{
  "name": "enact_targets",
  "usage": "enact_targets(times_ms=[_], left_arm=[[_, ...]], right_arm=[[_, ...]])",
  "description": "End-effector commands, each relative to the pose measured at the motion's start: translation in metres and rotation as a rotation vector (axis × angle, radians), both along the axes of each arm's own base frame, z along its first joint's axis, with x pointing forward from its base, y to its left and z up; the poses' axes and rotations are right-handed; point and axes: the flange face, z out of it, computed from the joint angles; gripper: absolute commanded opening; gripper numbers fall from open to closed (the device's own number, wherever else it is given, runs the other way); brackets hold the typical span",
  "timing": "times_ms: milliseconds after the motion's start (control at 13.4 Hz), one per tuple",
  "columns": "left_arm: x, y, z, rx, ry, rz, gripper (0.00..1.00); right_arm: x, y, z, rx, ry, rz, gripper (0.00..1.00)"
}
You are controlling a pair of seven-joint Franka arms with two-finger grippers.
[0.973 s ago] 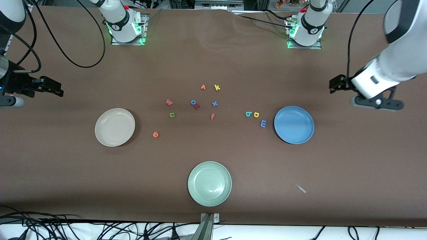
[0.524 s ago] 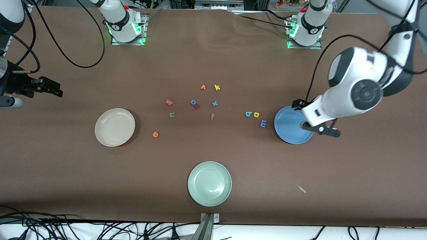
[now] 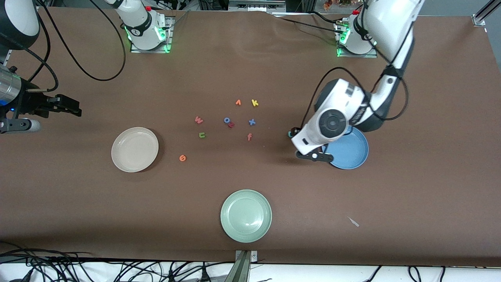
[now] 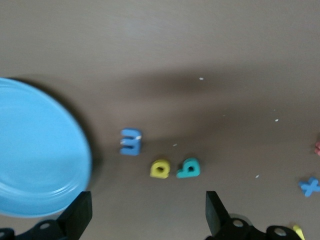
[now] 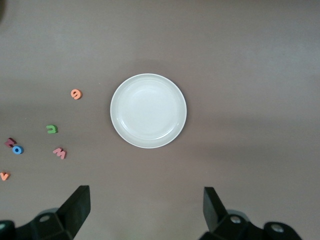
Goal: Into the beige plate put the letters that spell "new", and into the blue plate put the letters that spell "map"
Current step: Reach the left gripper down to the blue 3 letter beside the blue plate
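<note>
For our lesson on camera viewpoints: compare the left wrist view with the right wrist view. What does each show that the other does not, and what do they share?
Only the left wrist view: the blue plate, with the blue m, yellow a and teal p on the table beside it, plus the blue x.

Only the right wrist view: the beige plate, empty, the orange e, green n, pinkish-red w, blue o and orange v.

Both: the brown table and that arm's own open jaws at the picture's edge.
</note>
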Motion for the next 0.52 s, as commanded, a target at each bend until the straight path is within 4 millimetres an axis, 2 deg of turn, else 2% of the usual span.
enact_targets(times_ms=[0, 75, 224, 374, 449], left_arm=[[0.006, -0.004, -0.024, 0.026, -0.033, -0.02, 0.88], [0.002, -0.003, -0.032, 0.049, -0.044, -0.056, 0.83], [-0.001, 0.002, -0.043, 0.087, -0.074, -0.107, 0.83], [-0.005, 0.008, -0.061, 0.069, -0.101, -0.109, 0.79], [-0.01, 0.011, -0.07, 0.063, -0.107, -0.111, 0.72]], right_arm=[[0.002, 0.021, -0.005, 0.01, 0.013, 0.039, 1.0], [0.005, 0.032, -0.012, 0.008, 0.018, 0.045, 1.0], [0.016, 0.058, -0.031, -0.001, 0.007, 0.082, 1.0], [0.035, 0.07, -0.065, 0.004, -0.008, 0.081, 1.0], [0.046, 0.083, -0.094, 0.005, -0.009, 0.089, 1.0]])
